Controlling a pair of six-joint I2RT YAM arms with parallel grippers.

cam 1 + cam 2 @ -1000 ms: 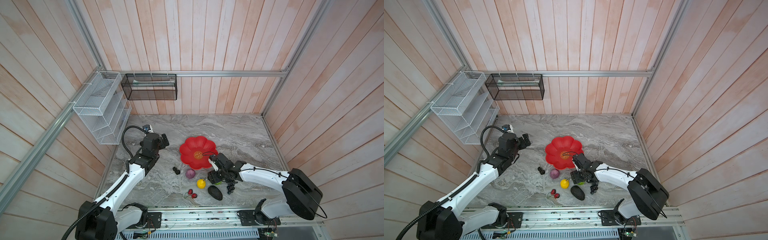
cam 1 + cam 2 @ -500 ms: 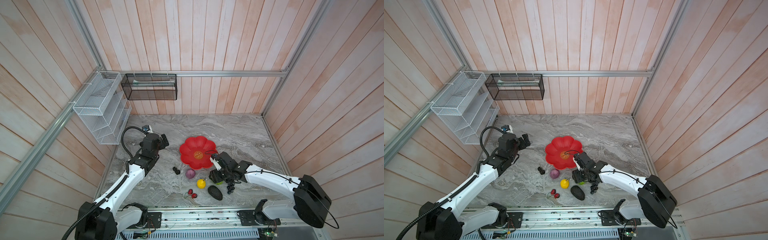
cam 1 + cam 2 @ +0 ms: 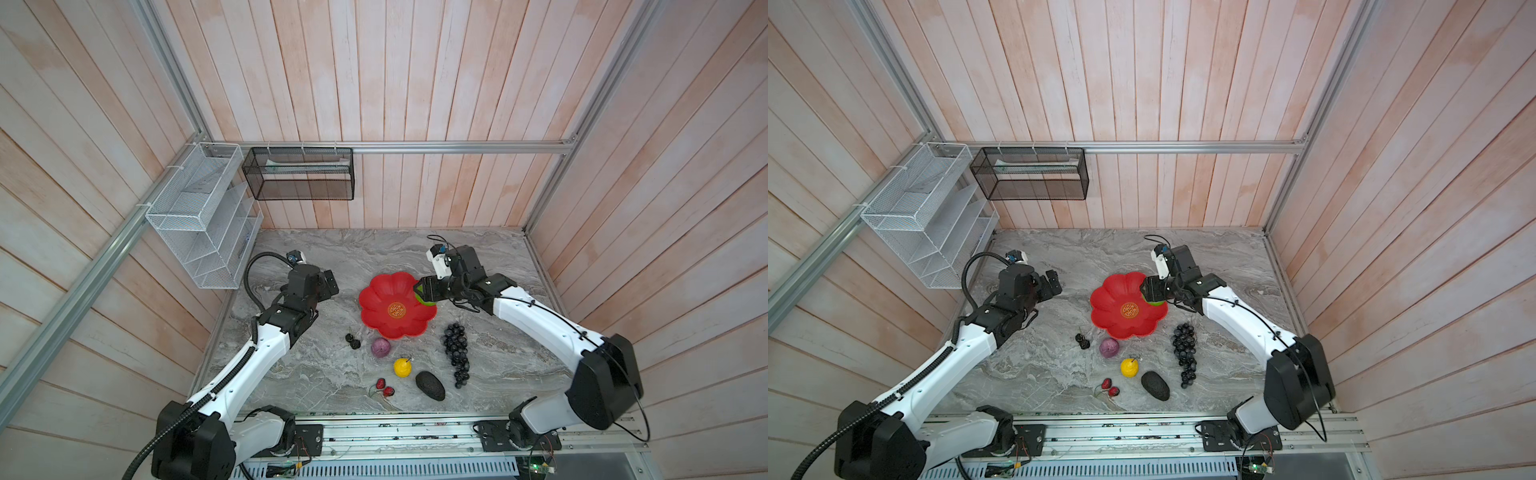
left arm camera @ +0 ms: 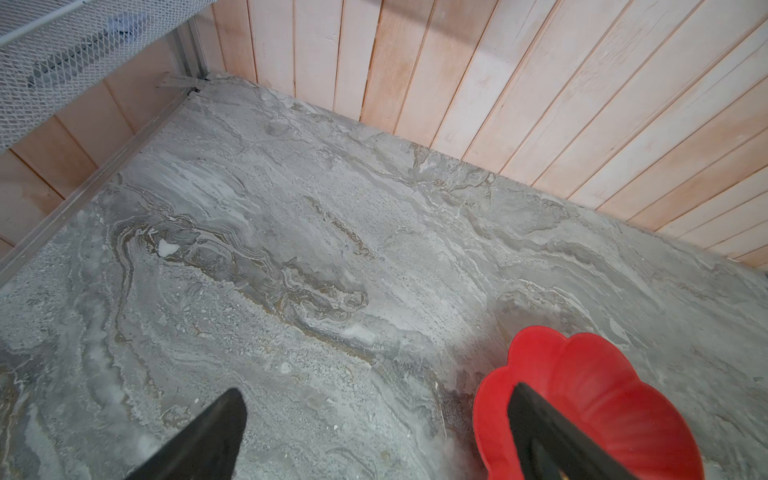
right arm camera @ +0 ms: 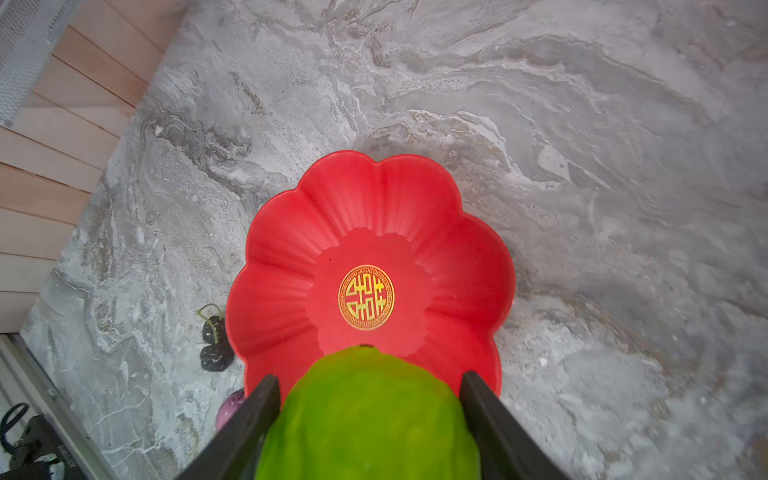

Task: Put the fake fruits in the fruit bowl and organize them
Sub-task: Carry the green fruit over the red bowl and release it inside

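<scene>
The right claw (image 5: 370,377) has its two black fingers partly apart, and they squeeze the bumpy green ball (image 5: 365,419) from both sides. The ball hangs over the right-hand rim of the red fruit bowl (image 5: 291,257). I cannot tell if it touches the bowl. The bowl is shaped like a flower and has a gold emblem (image 5: 366,297) in its middle.

The left claw (image 4: 376,390) is wide open and holds nothing. It hangs above the grey worktop (image 3: 332,257), to the left of the bowl.

The other fruits lie on the worktop, on the side nearer the robot. The purple fruit (image 3: 381,347) is just beside the bowl, with the small dark berries (image 3: 353,341) to its left. The dark grape bunch (image 3: 456,351) is to the right. The yellow fruit (image 3: 402,367), the dark avocado (image 3: 430,385) and the red strawberries (image 3: 384,387) lie nearer still.
</scene>
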